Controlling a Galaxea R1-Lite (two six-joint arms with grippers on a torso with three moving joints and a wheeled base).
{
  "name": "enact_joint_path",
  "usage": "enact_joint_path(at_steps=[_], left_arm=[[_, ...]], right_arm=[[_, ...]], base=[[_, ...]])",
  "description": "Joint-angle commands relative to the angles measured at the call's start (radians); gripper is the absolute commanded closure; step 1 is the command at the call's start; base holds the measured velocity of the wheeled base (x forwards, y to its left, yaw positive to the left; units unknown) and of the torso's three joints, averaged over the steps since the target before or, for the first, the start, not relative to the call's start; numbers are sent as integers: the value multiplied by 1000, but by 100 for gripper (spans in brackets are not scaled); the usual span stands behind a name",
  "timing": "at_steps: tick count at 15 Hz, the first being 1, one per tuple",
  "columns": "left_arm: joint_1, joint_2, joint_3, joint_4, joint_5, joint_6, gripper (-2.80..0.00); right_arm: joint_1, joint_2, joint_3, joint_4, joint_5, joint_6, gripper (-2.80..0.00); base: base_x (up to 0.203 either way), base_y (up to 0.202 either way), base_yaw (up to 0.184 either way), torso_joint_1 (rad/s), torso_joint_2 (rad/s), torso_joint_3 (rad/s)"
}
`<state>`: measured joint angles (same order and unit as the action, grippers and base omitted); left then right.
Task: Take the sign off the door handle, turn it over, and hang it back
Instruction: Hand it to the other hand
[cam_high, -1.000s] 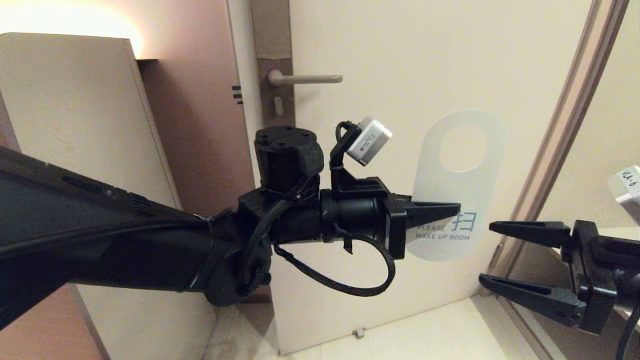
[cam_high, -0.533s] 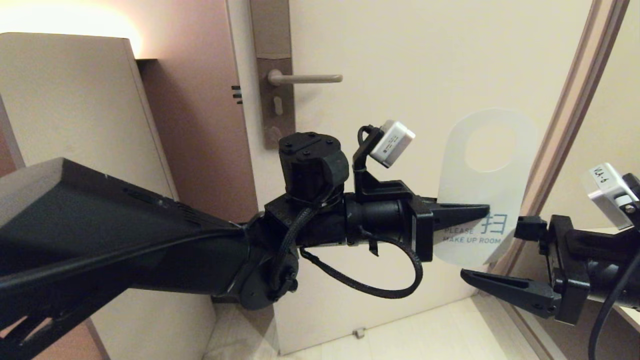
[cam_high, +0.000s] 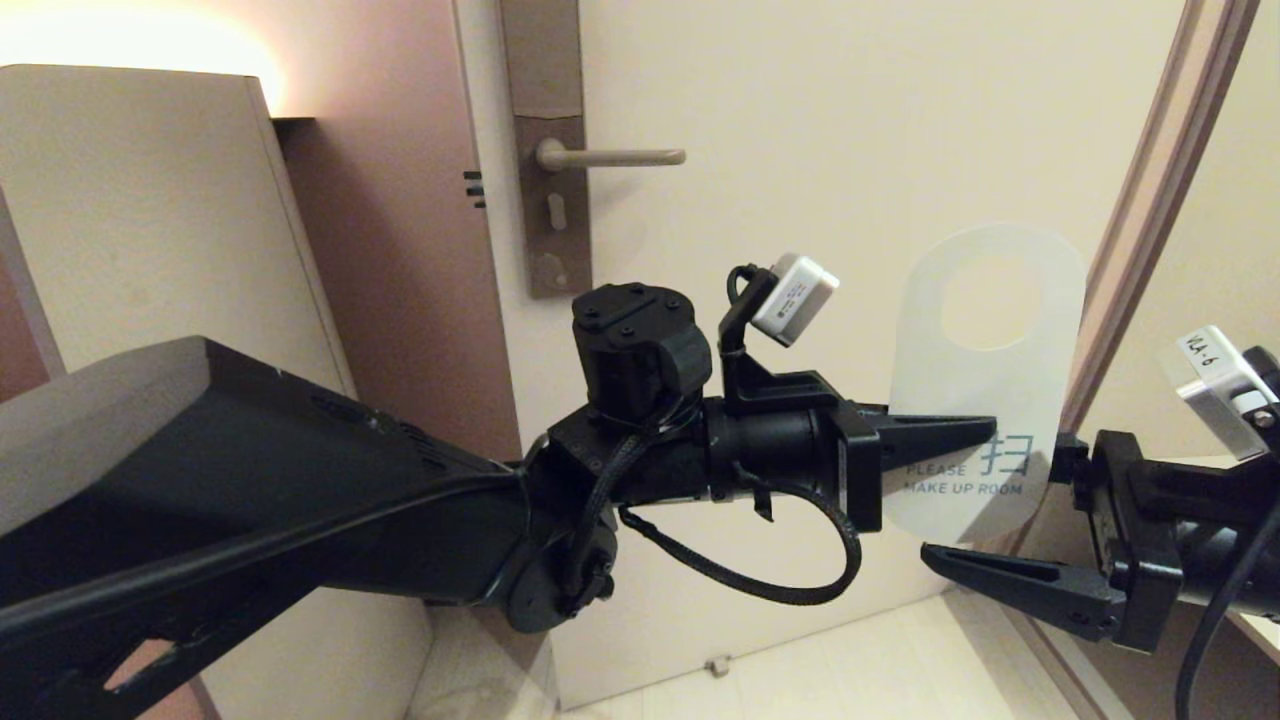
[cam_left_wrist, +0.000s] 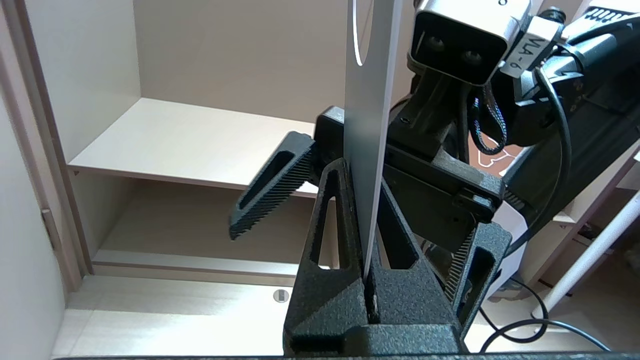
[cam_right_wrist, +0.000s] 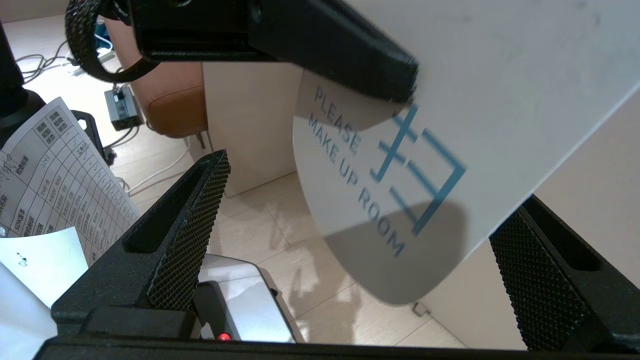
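Below and right of the door handle, well apart from it: sign, off the handle, upright, long axis vertical, hanging hole uppermost, "PLEASE MAKE UP ROOM" face toward the head camera. Left pincer: pressed together on the sign's lower part, gripping it edge-on from the handle side. Right pincer: spread wide, facing the left one, its fingers bracketing the sign's lower end without touching. Judgement: handover pending; right arm nearer for the next grip.

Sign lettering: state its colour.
Blue lettering on the white sign; clearest in the right wrist view.
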<state>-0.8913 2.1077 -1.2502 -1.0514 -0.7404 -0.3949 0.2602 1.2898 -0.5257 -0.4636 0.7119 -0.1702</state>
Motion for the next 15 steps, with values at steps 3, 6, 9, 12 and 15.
enact_joint_path(at_steps=[3,6,9,12,15], left_arm=[[0,0,2,-5,-4,-4,0],[0,0,2,-5,-4,-4,0],[0,0,2,-5,-4,-4,0],[0,-2,2,-5,-2,-5,0],[0,-2,7,-7,-2,-9,0]], right_arm=[[1,2,-2,-3,4,0,-280],[1,6,-2,-3,4,0,-280],[1,8,-2,-3,4,1,0],[1,5,-2,-3,4,0,0],[1,5,-2,-3,4,0,0]], base=[[0,0,0,0,0,0],[0,0,0,0,0,0],[0,0,0,0,0,0],[0,0,0,0,0,0],[0,0,0,0,0,0]])
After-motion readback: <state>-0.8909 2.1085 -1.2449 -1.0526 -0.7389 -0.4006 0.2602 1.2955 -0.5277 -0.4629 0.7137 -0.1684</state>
